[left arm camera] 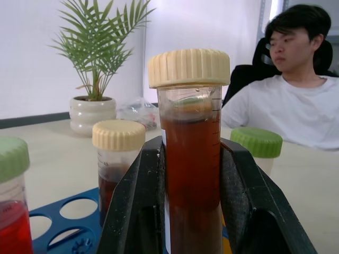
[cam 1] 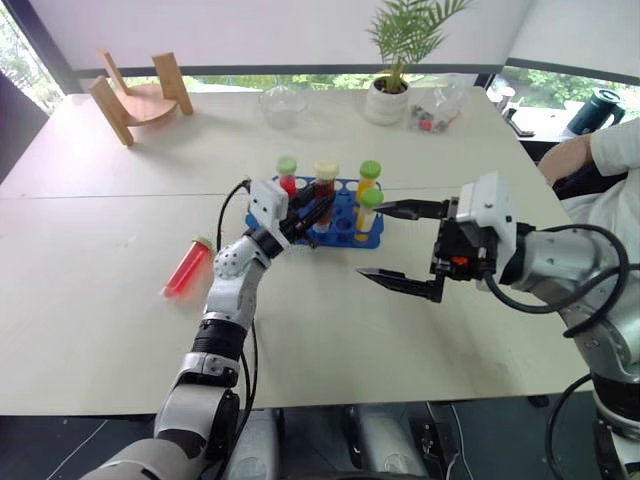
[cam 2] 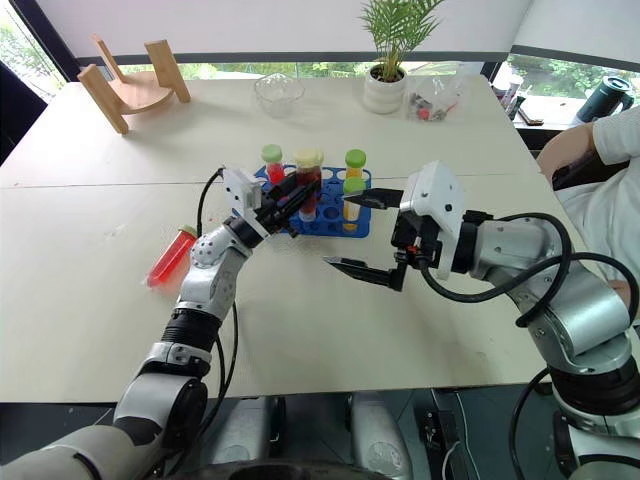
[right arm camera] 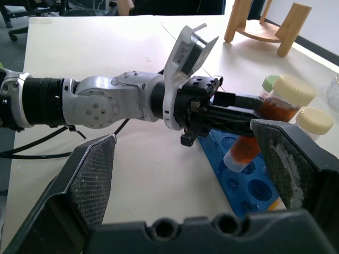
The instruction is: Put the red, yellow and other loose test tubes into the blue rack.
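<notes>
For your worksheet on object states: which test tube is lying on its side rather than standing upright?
The red-liquid tube, lying flat on the table left of the blue rack.

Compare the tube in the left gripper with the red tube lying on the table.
The brown tube has a cream cap and dark brown-red liquid; the red tube holds bright red liquid. The brown tube is clamped, tilted, in the left gripper above the blue rack; the red tube lies flat, away from it. Both are clear capped tubes.
</notes>
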